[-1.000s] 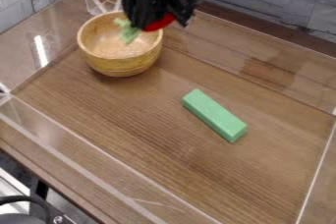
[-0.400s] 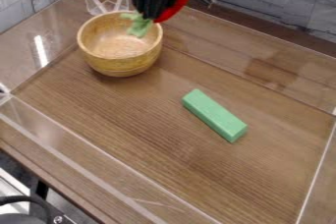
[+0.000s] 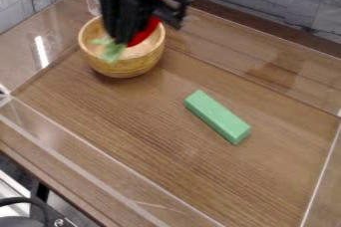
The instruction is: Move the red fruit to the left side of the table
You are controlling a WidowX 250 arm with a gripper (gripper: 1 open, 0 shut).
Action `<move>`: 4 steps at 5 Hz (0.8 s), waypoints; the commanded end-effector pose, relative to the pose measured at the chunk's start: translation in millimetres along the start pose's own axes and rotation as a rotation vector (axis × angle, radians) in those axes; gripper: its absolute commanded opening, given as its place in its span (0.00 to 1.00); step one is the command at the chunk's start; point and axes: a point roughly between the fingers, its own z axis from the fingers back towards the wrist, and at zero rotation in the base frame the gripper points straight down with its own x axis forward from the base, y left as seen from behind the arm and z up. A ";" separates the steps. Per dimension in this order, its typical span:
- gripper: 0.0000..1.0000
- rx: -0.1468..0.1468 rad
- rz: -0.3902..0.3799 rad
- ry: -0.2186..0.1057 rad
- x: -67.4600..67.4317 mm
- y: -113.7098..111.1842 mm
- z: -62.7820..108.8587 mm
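Observation:
My black gripper [image 3: 128,34] hangs over the round wooden bowl [image 3: 134,65] at the back left of the table [image 3: 127,146], pointing steeply down. It is shut on the red fruit [image 3: 162,19]. Only a strip of red shows at the gripper's right side, and the fruit's light green leaf [image 3: 115,47] sticks out below, over the bowl's inside. The gripper hides most of the fruit and the bowl's far rim.
A green rectangular block [image 3: 217,116] lies on the wood to the right of centre. Low clear plastic walls [image 3: 38,136] border the tabletop on all sides. Open wood surface lies in front of the bowl and along the left.
The gripper has shifted left in the picture with the fruit and rolled its wrist. The green leaf now hangs lower, over the bowl's left half. The block and bowl have not moved.

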 end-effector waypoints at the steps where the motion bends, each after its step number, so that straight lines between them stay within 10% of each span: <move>1: 0.00 0.002 0.031 -0.005 -11.5 33.7 -15.4; 4: 0.00 0.004 0.093 0.058 -12.9 96.7 -86.4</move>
